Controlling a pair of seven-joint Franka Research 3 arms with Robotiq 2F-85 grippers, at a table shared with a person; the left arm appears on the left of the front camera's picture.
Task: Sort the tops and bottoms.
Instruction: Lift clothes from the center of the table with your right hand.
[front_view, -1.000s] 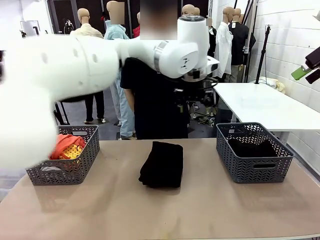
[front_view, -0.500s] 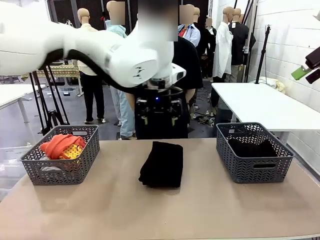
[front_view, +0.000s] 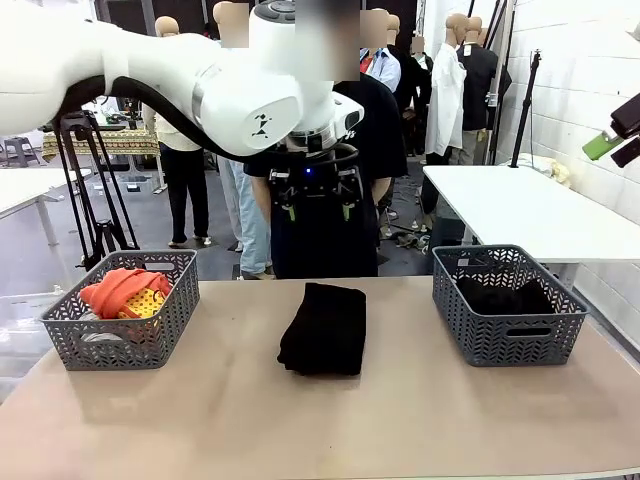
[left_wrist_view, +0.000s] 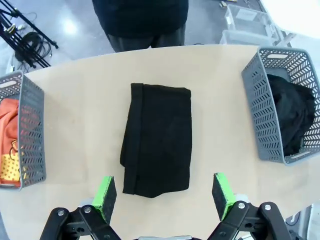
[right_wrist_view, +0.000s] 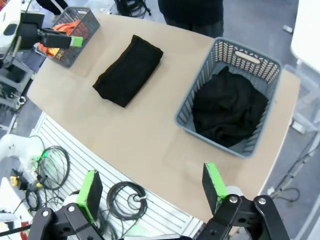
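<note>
A folded black bottom (front_view: 323, 328) lies in the middle of the table. My left gripper (front_view: 318, 208) hangs open high above it, fingers pointing down. In the left wrist view the same bundle (left_wrist_view: 157, 139) lies beyond the spread green pads (left_wrist_view: 105, 192), and the gripper (left_wrist_view: 164, 196) holds nothing. An orange top (front_view: 122, 287) with a yellow patch sits in the left basket (front_view: 125, 340). Another black bottom (front_view: 505, 295) fills the right basket (front_view: 510, 340). My right gripper (right_wrist_view: 151, 190) is open and empty, high above the table's right side; it shows at the front view's right edge (front_view: 615, 135).
A person in a black shirt (front_view: 325, 230) stands at the table's far edge, right behind the left gripper. A white table (front_view: 520, 205) stands at the back right. Bare tabletop (front_view: 300, 420) stretches in front of the folded bundle and between the baskets.
My left arm has swung back to the left, and its gripper now hangs over the middle bundle, slightly higher than half a second ago. Garments, baskets and right gripper have not moved.
</note>
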